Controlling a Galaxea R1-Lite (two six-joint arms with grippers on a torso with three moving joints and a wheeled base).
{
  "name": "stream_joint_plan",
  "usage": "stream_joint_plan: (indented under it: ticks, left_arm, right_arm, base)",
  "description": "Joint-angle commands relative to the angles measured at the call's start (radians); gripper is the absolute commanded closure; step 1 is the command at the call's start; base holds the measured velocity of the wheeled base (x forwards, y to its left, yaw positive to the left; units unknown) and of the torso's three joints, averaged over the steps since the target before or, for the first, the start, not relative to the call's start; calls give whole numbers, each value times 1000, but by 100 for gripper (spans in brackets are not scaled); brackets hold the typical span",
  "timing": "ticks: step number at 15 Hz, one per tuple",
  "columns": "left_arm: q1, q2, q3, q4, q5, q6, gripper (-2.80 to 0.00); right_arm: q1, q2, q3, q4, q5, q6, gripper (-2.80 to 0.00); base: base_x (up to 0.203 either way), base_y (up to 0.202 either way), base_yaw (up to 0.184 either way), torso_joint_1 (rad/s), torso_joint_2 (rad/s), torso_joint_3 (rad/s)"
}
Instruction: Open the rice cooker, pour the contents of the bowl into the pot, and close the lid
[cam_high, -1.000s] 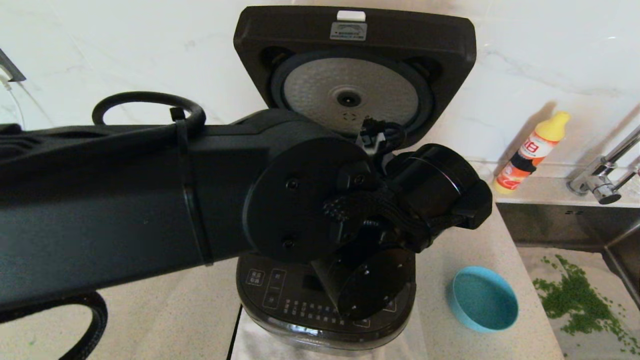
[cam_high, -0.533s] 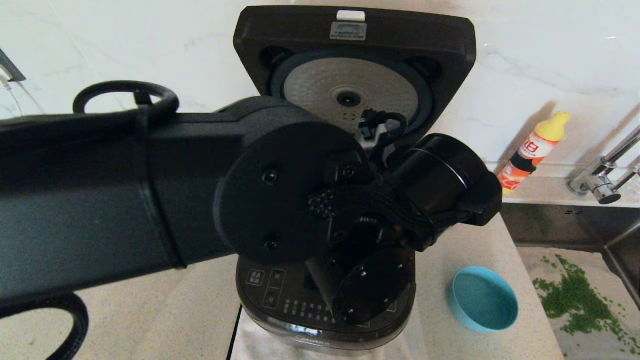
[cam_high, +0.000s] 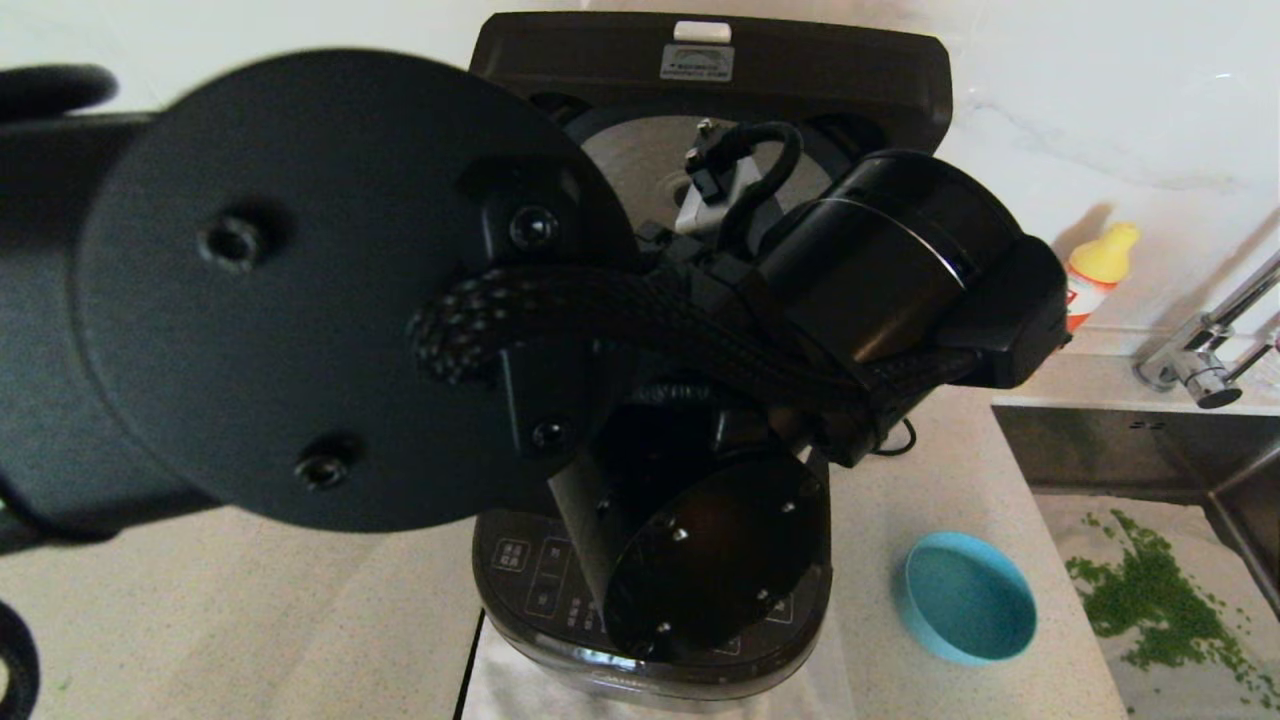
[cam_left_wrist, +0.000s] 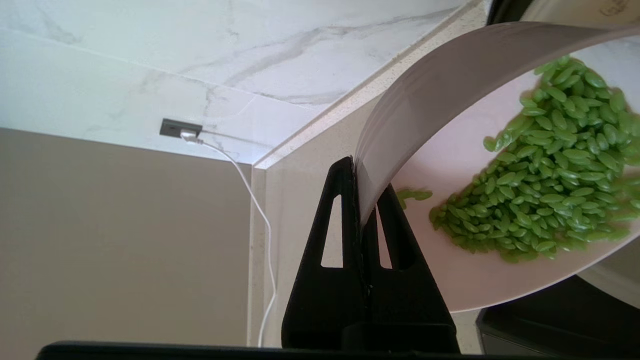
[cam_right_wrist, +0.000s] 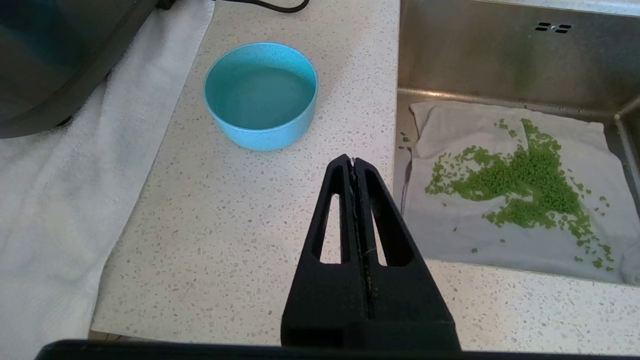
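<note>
The left tool (cam_left_wrist: 359, 200) is clamped tight on the thin wall of the small pale-pink bowl (cam_left_wrist: 425, 115), one finger inside and one outside, and the bowl hangs tilted with its heap of bright-green grains (cam_left_wrist: 550, 165) lying against the lower side, none over the rim. The bulky black left arm (cam_high: 330, 290) fills the head view in front of the glossy black rice cooker (cam_high: 545, 580), whose hinged lid (cam_high: 710, 70) stands upright. The right tool (cam_right_wrist: 354, 172) is parked with fingers pressed together and empty, over the speckled tabletop (cam_right_wrist: 240, 210) near a round turquoise bowl (cam_right_wrist: 260, 95), beside a steel sink (cam_right_wrist: 500, 55) holding scattered green grains (cam_right_wrist: 525, 185) on a cloth.
</note>
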Motion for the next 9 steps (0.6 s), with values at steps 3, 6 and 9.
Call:
stream_joint_plan:
  ticks: [3, 6, 9]
  left_arm:
    - [1, -16, -1, 6, 9, -5, 0]
    - [4, -19, -1, 11, 9, 6, 0]
    - [4, -27, 1, 12, 3, 8, 0]
  right_arm:
    - [0, 1, 0, 0, 0, 1, 0]
    - [0, 0, 0, 0, 0, -1, 0]
    - [0, 0, 0, 0, 0, -1, 0]
  base:
    - [0, 0, 0, 0, 0, 0]
    - [0, 0, 0, 0, 0, 0]
    - [0, 0, 0, 0, 0, 0]
